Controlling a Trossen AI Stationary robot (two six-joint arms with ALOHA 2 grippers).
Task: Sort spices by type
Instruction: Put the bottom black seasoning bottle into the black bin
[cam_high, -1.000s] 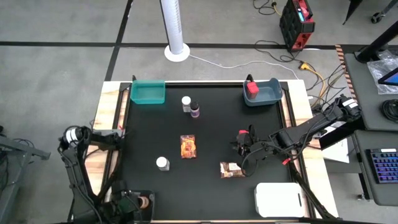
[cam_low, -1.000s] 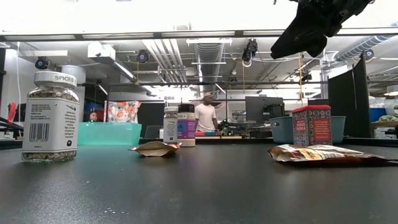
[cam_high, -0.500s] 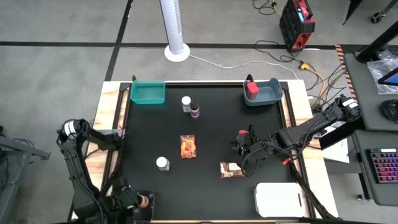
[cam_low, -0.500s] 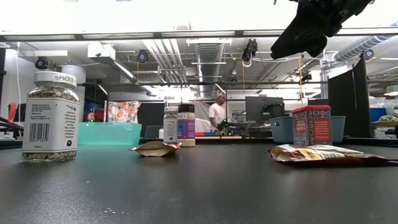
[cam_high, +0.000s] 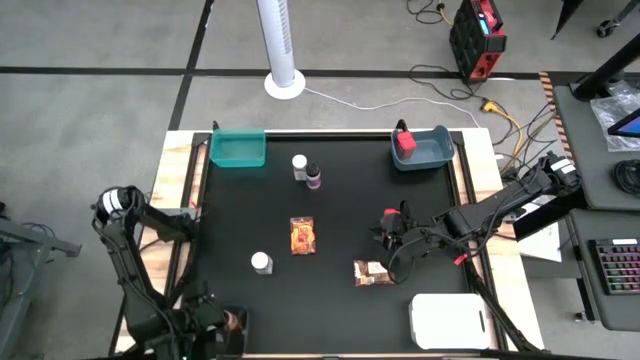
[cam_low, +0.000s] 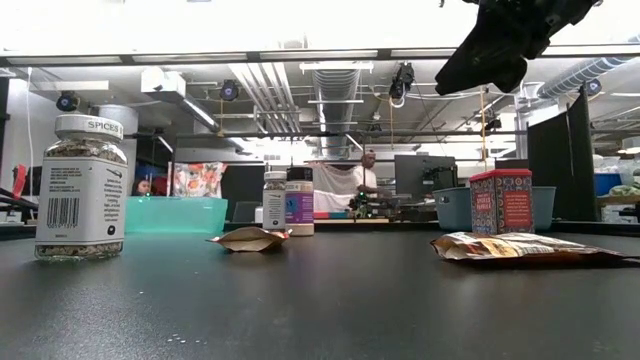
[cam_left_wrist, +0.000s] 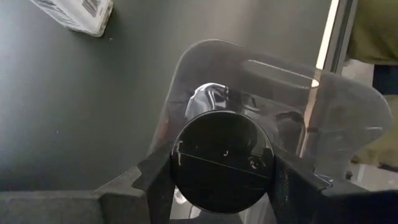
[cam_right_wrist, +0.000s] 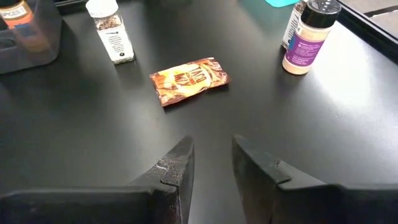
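Orange packet (cam_high: 303, 237) flat mid-worktop (cam_high: 340, 310), brown packet (cam_high: 372, 273) near it; white-capped bottle (cam_high: 261, 263) apart. My right tool (cam_high: 391, 232) hangs above, fingers (cam_right_wrist: 177, 167) slightly apart, empty. My left tool (cam_left_wrist: 221, 163) at the near corner clamps a dark-lidded jar (cam_left_wrist: 222, 160)

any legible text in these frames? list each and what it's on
"SPICES": cap of the white-capped bottle, low view.
Barcode below it: digits too small to read.
Orange packet: large print, blurred, not readable.
Purple-labelled jar: print too small.
Red box: patterned label with lettering, not readable.
Brown packet: nothing readable.
Nothing else legible.
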